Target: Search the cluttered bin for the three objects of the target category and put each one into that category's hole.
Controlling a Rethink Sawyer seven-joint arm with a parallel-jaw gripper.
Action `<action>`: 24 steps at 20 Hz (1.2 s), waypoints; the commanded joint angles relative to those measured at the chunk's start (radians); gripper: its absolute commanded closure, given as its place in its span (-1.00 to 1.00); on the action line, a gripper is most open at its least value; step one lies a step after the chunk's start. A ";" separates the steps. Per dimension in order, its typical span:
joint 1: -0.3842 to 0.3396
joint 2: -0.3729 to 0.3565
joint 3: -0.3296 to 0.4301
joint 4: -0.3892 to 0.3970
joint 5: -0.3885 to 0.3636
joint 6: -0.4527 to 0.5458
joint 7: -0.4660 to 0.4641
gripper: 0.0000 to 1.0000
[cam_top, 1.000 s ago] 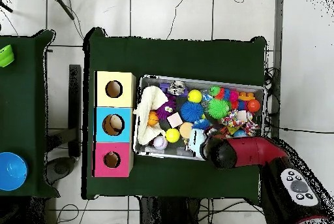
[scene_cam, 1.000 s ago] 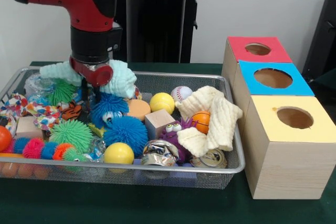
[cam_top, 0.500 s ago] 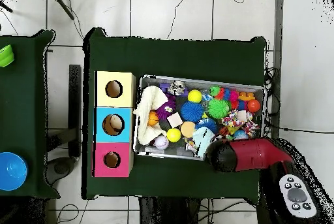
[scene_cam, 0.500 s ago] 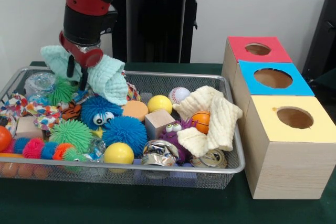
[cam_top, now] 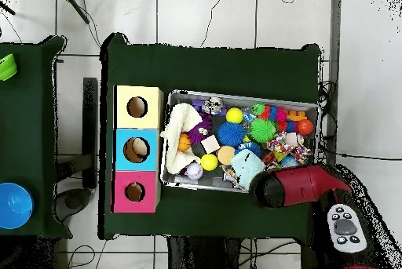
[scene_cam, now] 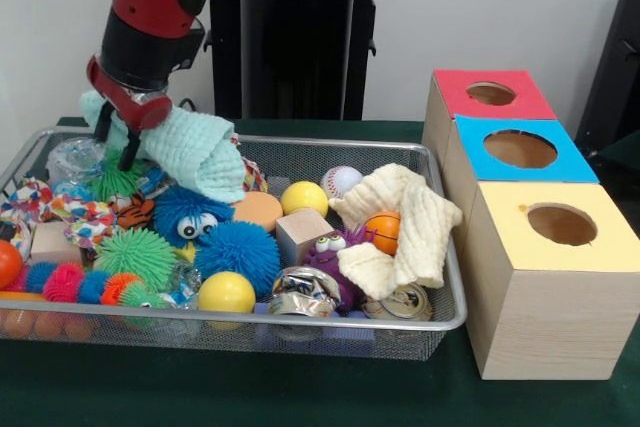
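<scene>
a: look, the gripper (scene_cam: 112,137) has come up a little in the bin (scene_cam: 440,319). a second ago it was down among the toys, now it hangs over the back corner with the mint cloth (scene_cam: 190,154) beside it.

b: are the jaws clamped on it?

a: no, they're open. the cloth lies loose beside them, its lower end by the blue fuzzy toy (scene_cam: 188,215). from above, the cloth (cam_top: 247,166) shows beside the arm (cam_top: 294,187), over the bin's edge.

b: so it's clear of the pile?

a: no. it rests on the toys below.

b: and the holes?

a: three boxes well off to the other side, red (scene_cam: 490,94), blue (scene_cam: 520,149) and yellow (scene_cam: 562,224). nothing visible in them from here. i'd guess cloths are the category, since a cream cloth (scene_cam: 400,217) lies draped over an orange ball (scene_cam: 382,230) in the bin.

b: so none is lifted, none dropped yet.

a: that's my reading. it needs to grasp something first, and a floppy cloth could catch on a hole's rim.
</scene>
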 commanded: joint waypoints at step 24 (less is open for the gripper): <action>-0.161 0.160 0.166 -0.024 0.083 -0.385 -0.031 -1.00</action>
